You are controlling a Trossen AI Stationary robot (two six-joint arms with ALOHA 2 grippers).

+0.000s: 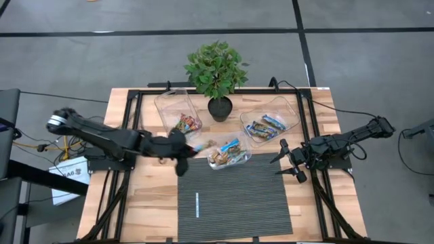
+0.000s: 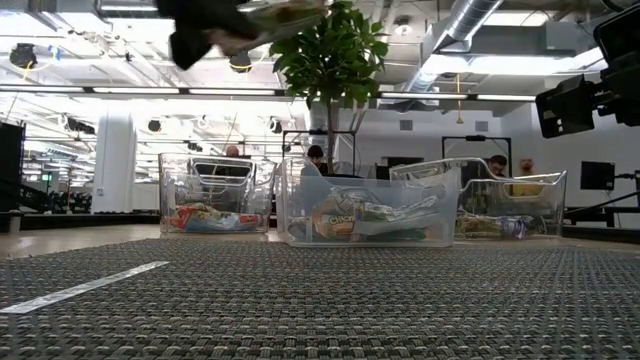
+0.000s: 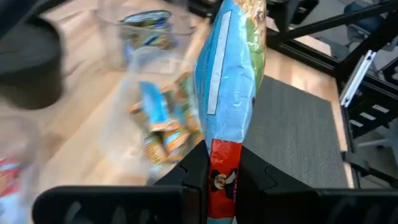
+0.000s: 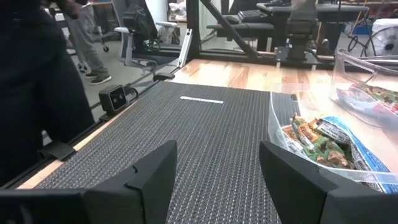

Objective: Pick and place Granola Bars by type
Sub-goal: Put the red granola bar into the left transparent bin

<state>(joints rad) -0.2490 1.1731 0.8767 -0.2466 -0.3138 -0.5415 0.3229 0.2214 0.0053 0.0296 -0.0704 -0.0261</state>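
My left gripper [image 1: 184, 150] hovers above the table between the left clear bin [image 1: 180, 116] and the middle clear bin [image 1: 229, 154], shut on a granola bar [image 3: 227, 81] in a blue wrapper with a red end. In the low view that gripper [image 2: 205, 30] is high above the bins. The left bin holds red-wrapped bars, the middle bin mixed bars [image 4: 320, 142], and the right bin [image 1: 270, 122] blue bars. My right gripper [image 1: 285, 161] waits open at the mat's right edge, its fingers [image 4: 155, 174] touching nothing. My left gripper pinches the bar's red end [image 3: 222, 177] between its two fingers. The rest of the bar [image 1: 197, 146] sticks out past the fingertips toward the middle bin. It is lifted clear of the table and the bins.
A potted plant [image 1: 217, 68] stands at the far edge between the bins. A dark ribbed mat [image 1: 234, 196] covers the near middle of the table, with a thin white stick [image 1: 197, 205] lying on it. Black frame rails [image 1: 112, 196] run along both sides.
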